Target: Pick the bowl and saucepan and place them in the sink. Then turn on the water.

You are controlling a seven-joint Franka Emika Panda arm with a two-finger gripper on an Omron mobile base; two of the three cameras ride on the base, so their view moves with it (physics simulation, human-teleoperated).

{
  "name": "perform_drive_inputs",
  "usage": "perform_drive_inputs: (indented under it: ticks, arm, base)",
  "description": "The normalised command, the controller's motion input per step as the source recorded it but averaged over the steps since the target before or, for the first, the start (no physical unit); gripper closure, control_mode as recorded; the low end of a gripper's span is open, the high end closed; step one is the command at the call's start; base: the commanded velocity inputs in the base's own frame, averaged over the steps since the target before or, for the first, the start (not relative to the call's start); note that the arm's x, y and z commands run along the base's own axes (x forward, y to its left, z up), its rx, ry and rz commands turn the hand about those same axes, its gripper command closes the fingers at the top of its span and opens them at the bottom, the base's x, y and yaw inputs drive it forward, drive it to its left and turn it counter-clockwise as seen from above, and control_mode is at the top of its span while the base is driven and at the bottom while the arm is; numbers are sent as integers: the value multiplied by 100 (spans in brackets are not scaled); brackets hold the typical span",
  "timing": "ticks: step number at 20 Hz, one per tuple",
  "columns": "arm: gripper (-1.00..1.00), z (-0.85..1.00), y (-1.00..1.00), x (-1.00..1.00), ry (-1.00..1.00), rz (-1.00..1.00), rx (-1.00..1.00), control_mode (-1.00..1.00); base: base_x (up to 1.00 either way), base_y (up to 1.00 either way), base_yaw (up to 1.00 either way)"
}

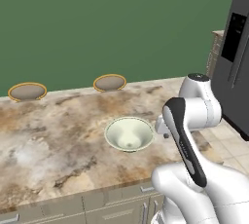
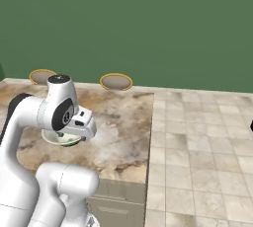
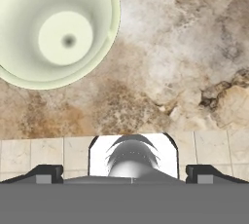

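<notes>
In the hand view we see our two dark fingertips (image 3: 48,173) set far apart at the bottom corners, so the two-finger gripper (image 3: 124,173) is spread wide with nothing between its jaws. Above them, at upper left, sits the wide, glossy, pale greenish-white conical bowl (image 3: 56,28), its left and top edges cut off by the frame. It rests on the mottled brown marble counter (image 3: 185,62). In the left base view we see that bowl (image 1: 129,134) whole at mid-frame; in the right base view the white arm (image 2: 59,112) hides most of it. Two flat brown gold-rimmed discs (image 1: 110,82) lie along the counter's far edge.
</notes>
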Motion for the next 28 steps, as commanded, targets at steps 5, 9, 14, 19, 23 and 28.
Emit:
perform_drive_inputs:
  ticks: [5,9,14,19,23,28]
  arm:
    - [-100,0,0,3,0,0,0,-100]
    - [-100,-2,0,18,-1,0,1,-100]
    - [-100,-2,0,27,-1,0,8,-100]
    - [-100,-3,0,34,0,0,11,-100]
    - [-100,-14,2,38,0,0,8,-100]
    - [-100,-20,1,43,0,0,6,-100]
  base:
    - [0,0,0]
    - [0,0,0]
    - [0,0,0]
    - [0,0,0]
    - [0,0,0]
    - [0,0,0]
